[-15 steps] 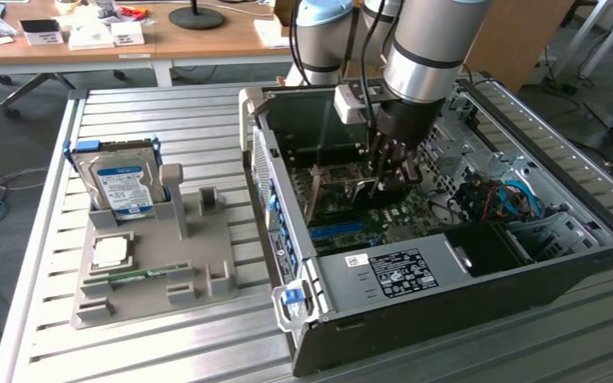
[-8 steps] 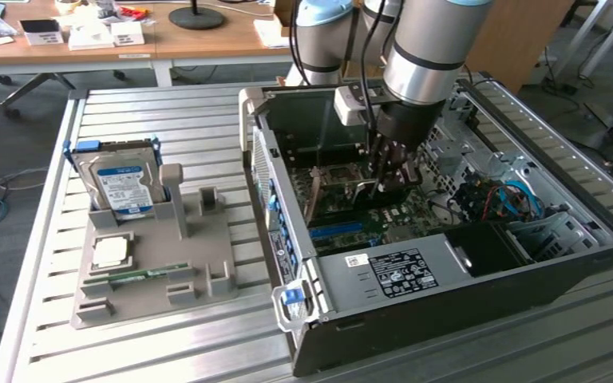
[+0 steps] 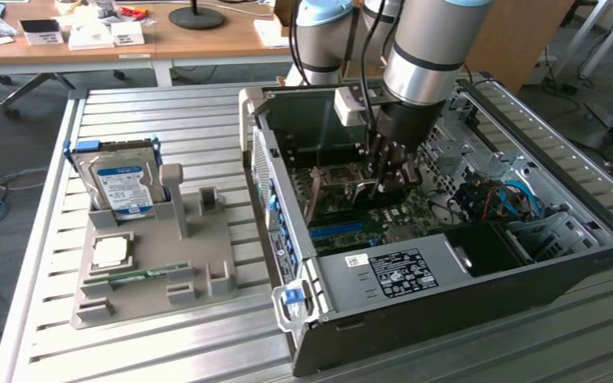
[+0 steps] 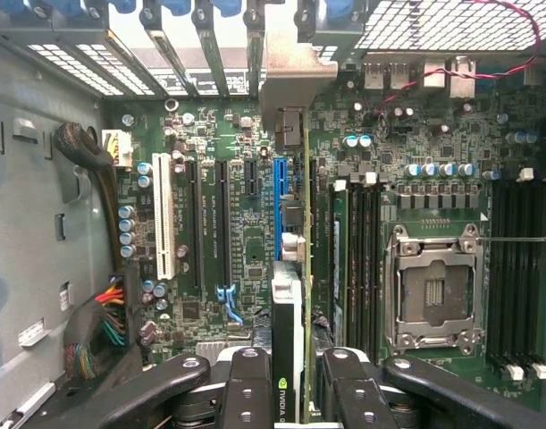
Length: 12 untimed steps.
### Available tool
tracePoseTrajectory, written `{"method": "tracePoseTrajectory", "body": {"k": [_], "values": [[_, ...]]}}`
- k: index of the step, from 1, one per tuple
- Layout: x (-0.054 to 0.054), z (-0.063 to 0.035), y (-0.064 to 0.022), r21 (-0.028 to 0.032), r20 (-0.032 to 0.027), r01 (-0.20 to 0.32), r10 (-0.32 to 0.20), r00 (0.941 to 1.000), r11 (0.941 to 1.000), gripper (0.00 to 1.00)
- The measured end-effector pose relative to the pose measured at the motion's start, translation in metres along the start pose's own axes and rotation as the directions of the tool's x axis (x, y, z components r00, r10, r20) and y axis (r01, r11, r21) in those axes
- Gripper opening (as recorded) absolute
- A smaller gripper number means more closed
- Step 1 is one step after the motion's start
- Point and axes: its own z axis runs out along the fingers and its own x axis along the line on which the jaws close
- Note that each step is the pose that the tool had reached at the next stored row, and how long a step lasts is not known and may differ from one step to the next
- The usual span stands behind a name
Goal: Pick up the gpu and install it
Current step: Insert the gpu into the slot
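Exterior view: gripper clamped on gpu inside case on slatted table, desks behind.

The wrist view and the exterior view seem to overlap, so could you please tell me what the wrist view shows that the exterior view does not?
Wrist view: the gpu edge-on, gripped by the tool, roughly in line with the blue slot, with a white slot further over.
Exterior view: the arm, and the hard drive upright in a grey holder on the slatted table.
Both: the motherboard inside the open computer case, with the tool reaching down into it.
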Motion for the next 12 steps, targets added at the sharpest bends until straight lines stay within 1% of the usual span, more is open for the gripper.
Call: {"method": "tracePoseTrajectory", "body": {"k": [6, 12], "values": [[0.0033, 0.0003, 0.0000, 0.0001, 0.0001, 0.000, 0.000, 1.0000, 1.0000, 0.27], [0.0037, 0.0023, 0.0044, 0.0001, 0.0001, 0.000, 0.000, 1.0000, 1.0000, 0.27]]}}
